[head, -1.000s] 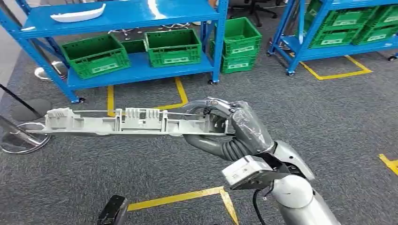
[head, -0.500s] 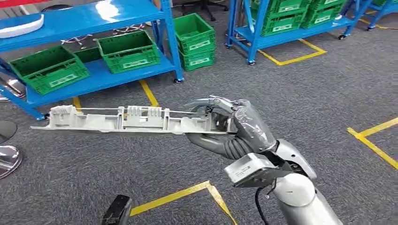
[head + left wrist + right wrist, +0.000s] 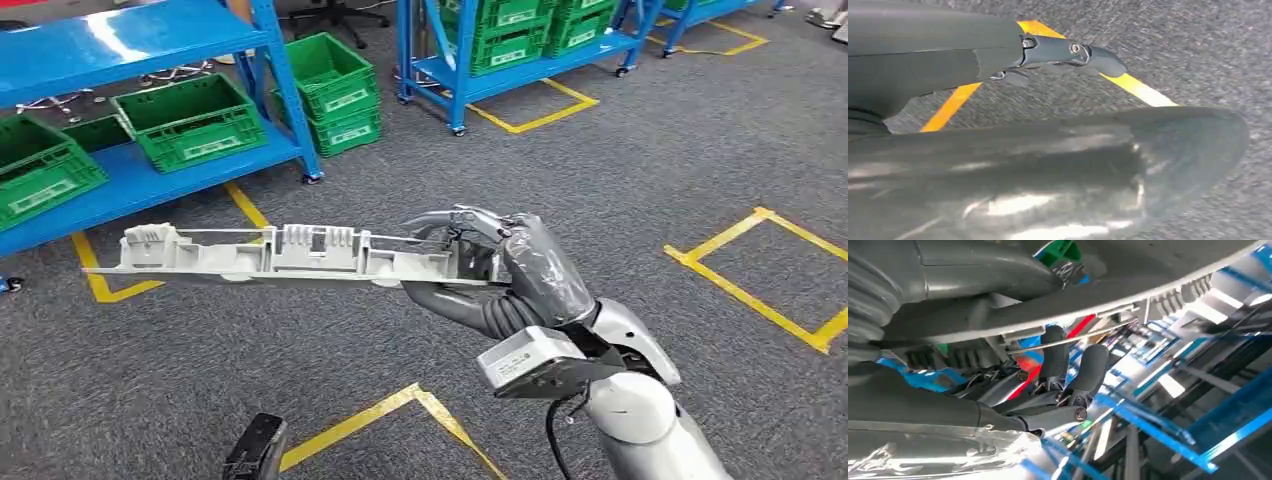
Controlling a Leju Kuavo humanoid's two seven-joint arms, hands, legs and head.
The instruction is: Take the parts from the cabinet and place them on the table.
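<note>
Left hand: recorded hanging over grey carpet and yellow floor tape; whether its fingers were closed could not be told. Right hand: fingers were wrapped around one end of a long grey plastic part, which was held level above the floor, out to the left. Beyond: blue shelving with green crates was noted. Step judged: carrying, the part already off the cabinet. The bench was yet to be located; a steady grip would be needed for set-down.
</note>
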